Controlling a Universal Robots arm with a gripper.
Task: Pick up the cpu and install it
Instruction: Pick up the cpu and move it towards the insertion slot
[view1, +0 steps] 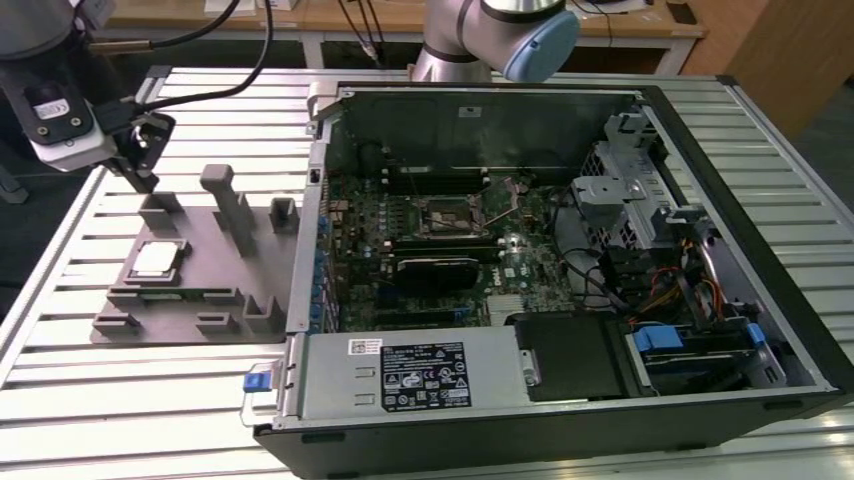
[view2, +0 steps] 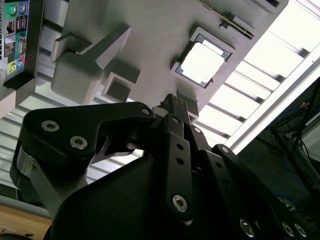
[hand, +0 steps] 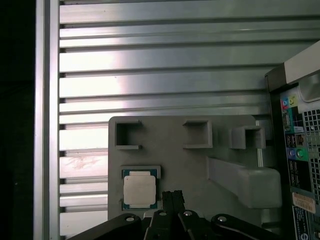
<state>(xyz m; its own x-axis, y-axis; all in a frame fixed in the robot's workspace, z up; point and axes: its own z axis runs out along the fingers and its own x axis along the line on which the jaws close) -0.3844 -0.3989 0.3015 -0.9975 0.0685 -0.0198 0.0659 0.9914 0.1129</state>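
On slatted table (view1: 134, 400), grey tray (view1: 200, 250), cpu (view1: 155, 259)

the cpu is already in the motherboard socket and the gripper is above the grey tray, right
No. The cpu lies in the grey tray, not the motherboard socket, as the exterior view shows. The gripper is indeed above the grey tray.

Pictured in the exterior view, the robot's single arm (view1: 497, 40), one grey joint capped in blue, bends round to the exterior view's left. There its wrist (view1: 54, 115), in a pale housing hung with black cables (view1: 200, 40), carries the claw (view1: 139, 178) pointing straight down. In both wrist views the black fingers (view2: 175, 115) (hand: 169, 200) lie pressed together into one narrow tip with nothing held between them, and bolted black linkage plates (view2: 80, 135) spread out behind
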